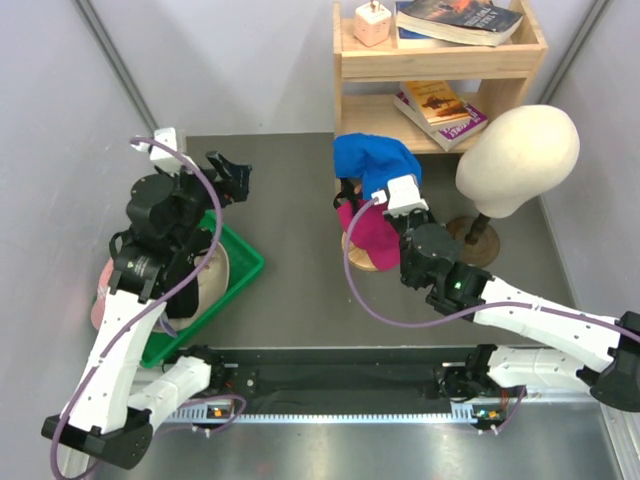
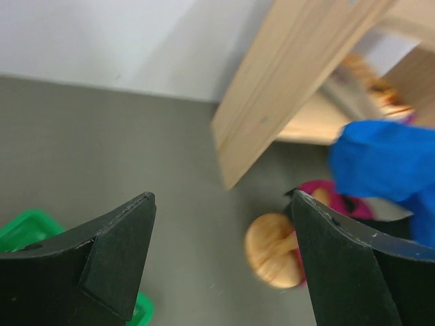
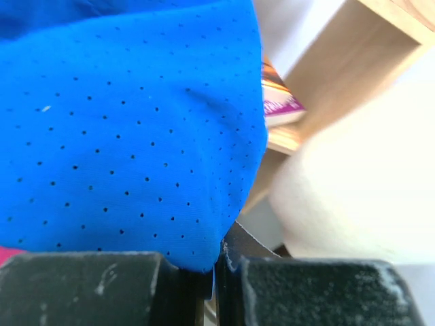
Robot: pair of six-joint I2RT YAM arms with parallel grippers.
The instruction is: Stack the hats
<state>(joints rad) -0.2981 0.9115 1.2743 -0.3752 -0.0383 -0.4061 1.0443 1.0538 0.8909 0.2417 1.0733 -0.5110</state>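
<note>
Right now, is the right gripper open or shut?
Shut on the blue cap: in the right wrist view the right gripper pinches its fabric edge between closed fingers.

Your grey table point(image 1: 290, 225) held a green bin point(image 1: 246, 263) at its left edge. A wooden shelf point(image 1: 346, 70) stood at the back. A round wooden stand point(image 1: 363, 262) sat near the middle, with the mannequin's dark base point(image 1: 472, 241) just right of it.

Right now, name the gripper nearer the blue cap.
Right. The right gripper is shut on the blue cap; the left gripper is open, far off by the green bin.
</note>
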